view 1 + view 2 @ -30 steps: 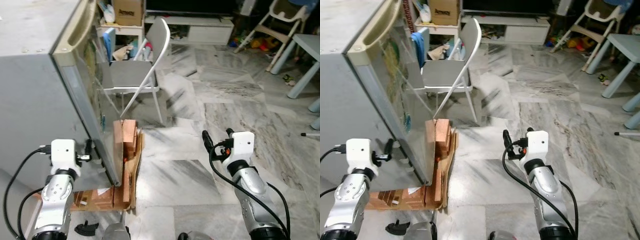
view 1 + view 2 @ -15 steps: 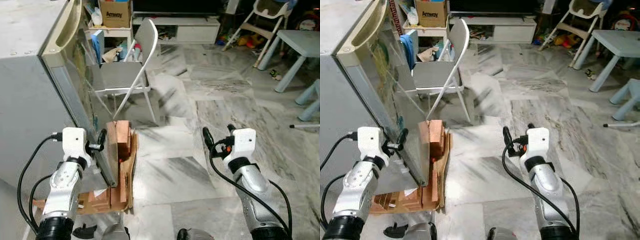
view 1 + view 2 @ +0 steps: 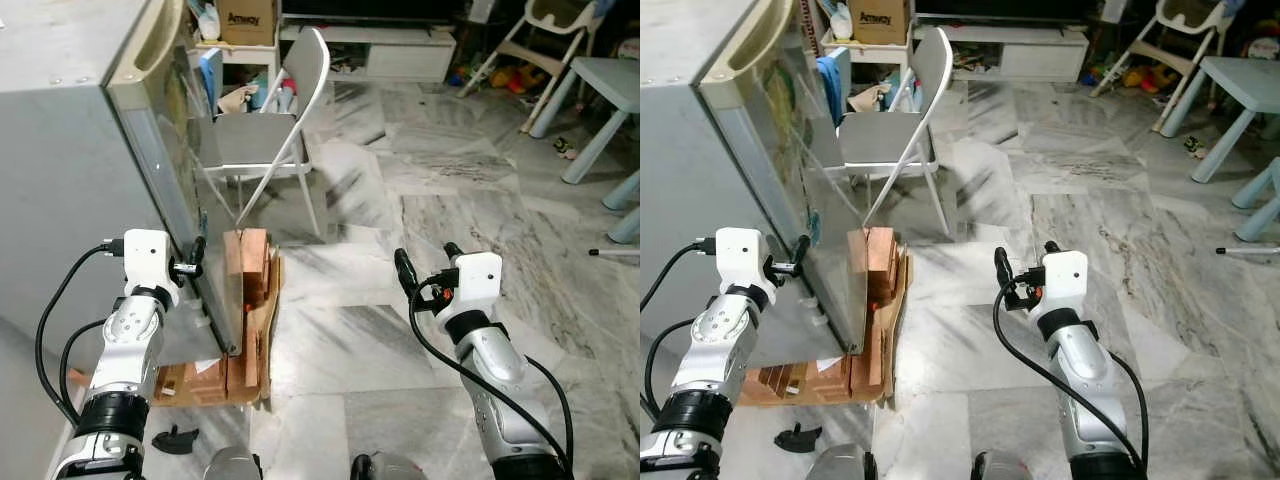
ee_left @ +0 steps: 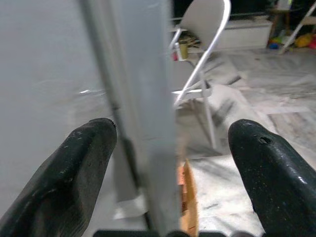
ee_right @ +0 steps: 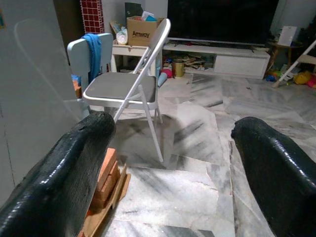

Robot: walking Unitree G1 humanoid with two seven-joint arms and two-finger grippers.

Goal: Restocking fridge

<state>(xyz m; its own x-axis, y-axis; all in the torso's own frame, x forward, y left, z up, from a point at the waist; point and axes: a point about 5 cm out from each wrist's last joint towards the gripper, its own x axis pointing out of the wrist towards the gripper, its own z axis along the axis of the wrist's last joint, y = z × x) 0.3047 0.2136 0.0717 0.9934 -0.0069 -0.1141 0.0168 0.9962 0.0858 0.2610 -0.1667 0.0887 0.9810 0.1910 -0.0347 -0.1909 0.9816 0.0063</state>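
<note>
Grey fridge door edge between open left jaws; right jaws open.

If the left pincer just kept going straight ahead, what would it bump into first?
Most likely the fridge door's edge. The left pincer is open, with that edge standing between its fingers, so it would probably slide around it. How near the edge is remains unclear.

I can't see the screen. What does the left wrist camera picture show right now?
Two black fingers of the left gripper spread wide on either side of the grey fridge door's edge. Behind it stands a white folding chair on a marble floor.
</note>
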